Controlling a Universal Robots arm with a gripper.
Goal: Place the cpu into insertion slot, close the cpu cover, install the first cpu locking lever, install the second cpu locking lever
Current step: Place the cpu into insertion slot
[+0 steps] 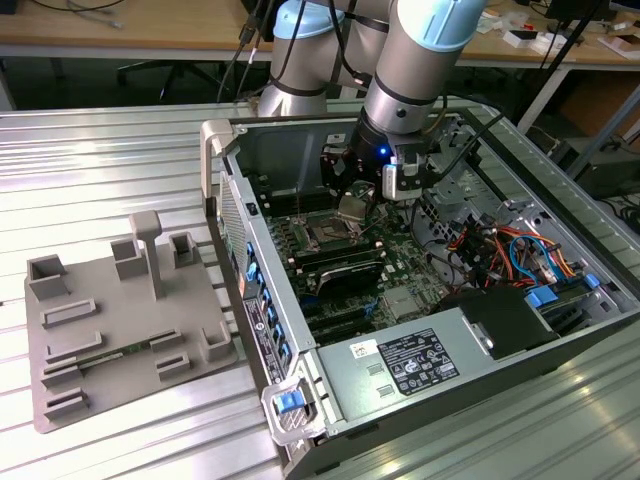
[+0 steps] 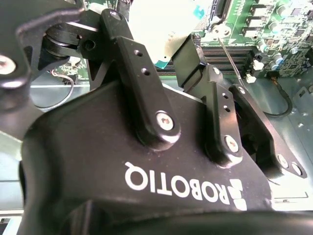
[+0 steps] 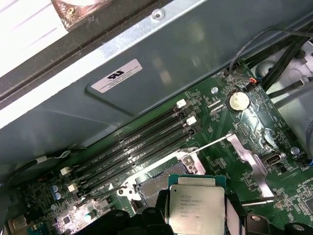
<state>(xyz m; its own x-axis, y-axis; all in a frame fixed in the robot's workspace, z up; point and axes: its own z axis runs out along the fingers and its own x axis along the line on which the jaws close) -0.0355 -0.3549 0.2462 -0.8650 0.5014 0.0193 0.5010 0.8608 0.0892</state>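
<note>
- Starting at the exterior view's left, a grey fixture plate (image 1: 110,330) lies on the slatted table (image 1: 100,160), well apart from the gripper (image 1: 352,206).
- The gripper, inside the open computer case (image 1: 290,150), is about half open, holding the cpu (image 3: 197,208); white lettering (image 2: 176,185) marks its body.
- The insertion slot (image 3: 154,188) lies uncovered just beside the held cpu.
- The cpu cover (image 3: 249,166) stands open on the chip's other side.
- Printed white labels sit on the chassis wall (image 3: 195,63) and power supply (image 1: 350,385).

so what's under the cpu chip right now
The silver-rimmed dark square insertion slot lies below the silver-grey square cpu chip, on the green circuit board. The chip hides part of it.
</note>
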